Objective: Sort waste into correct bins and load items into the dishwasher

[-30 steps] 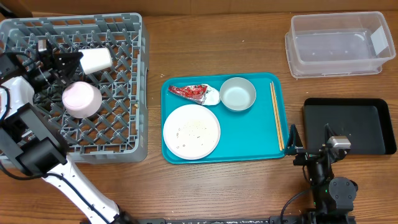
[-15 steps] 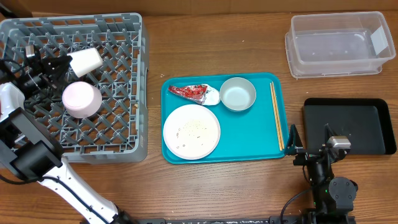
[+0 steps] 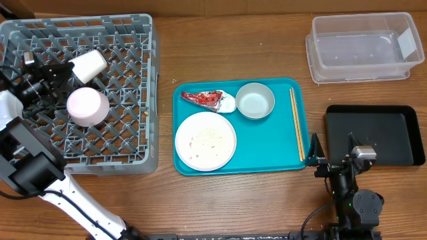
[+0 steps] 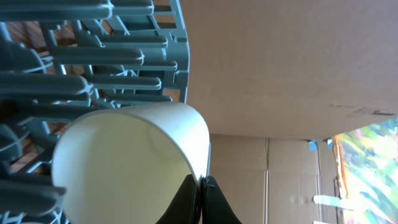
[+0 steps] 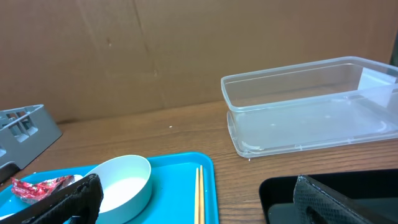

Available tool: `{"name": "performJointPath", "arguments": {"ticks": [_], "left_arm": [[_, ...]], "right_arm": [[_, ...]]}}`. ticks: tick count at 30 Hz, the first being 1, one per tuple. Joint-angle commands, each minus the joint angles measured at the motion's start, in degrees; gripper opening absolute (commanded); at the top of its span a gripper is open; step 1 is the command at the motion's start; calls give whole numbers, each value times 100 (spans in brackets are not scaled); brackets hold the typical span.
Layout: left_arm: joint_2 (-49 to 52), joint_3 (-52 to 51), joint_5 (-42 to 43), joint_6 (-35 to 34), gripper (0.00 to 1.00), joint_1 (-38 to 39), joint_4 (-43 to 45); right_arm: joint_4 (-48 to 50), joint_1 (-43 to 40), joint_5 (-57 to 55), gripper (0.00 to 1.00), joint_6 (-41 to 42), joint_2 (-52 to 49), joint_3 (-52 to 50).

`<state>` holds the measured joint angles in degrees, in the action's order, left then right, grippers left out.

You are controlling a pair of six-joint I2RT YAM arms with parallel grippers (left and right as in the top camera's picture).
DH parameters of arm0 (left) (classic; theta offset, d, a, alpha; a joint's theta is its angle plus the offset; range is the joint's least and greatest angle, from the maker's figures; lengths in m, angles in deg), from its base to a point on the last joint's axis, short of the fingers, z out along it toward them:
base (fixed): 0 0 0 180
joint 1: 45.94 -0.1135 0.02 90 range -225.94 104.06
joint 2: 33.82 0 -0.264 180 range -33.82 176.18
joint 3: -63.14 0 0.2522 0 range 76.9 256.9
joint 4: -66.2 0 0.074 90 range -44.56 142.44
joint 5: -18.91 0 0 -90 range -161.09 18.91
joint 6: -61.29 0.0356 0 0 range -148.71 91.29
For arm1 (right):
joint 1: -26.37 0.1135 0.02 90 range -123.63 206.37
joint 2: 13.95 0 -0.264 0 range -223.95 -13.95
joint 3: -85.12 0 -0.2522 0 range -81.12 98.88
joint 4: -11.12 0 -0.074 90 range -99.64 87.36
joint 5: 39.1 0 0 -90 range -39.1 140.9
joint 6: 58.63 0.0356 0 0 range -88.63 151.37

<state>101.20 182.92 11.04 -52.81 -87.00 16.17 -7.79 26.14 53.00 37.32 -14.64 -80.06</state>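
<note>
Over the grey dishwasher rack (image 3: 127, 133), my left gripper (image 3: 65, 71) is shut on the rim of the small white cup (image 3: 88, 64), which lies tilted on its side. In the left wrist view the two fingertips of that gripper (image 4: 202, 186) pinch the cup (image 4: 130, 155) wall in front of the rack (image 4: 93, 56). A pinkish bowl (image 3: 87, 107) sits upside down in the rack. The teal tray (image 3: 267, 143) holds the white plate (image 3: 205, 140) with rice grains, a pale round bowl (image 3: 255, 101) and the red wrapper with napkin (image 3: 208, 99). My right gripper (image 3: 332, 152) stands open beside the tray, empty.
Wooden chopsticks (image 3: 296, 123) lie along the teal tray's right side. The clear tub (image 3: 363, 47) stands at the back right, and the black tray (image 3: 373, 133) sits in front of it. The right wrist view shows the tub (image 5: 311, 106), bowl (image 5: 121, 183) and chopsticks (image 5: 199, 196).
My left gripper has carried the cup a little to the left over the rack. The right arm has not moved.
</note>
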Motion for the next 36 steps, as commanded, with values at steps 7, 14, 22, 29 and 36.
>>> {"name": "performJointPath", "arguments": {"ticks": [7,14,22,29,36], "left_arm": [[-2,-11,-68,-321,12,-518,-140],[-2,-11,-131,-315,42,-850,-684],[-299,-7,-175,-118,36,-1069,-942],[-1443,-7,-1744,299,4,-826,-1198],[-2592,-7,-5705,896,4,721,-1504]], "right_arm": [[31,17,-55,100,22,52,-59],[31,17,-55,100,22,52,-59],[33,17,-55,100,22,52,-59],[33,17,-55,100,22,52,-59],[31,17,-55,100,22,52,-59]]}}
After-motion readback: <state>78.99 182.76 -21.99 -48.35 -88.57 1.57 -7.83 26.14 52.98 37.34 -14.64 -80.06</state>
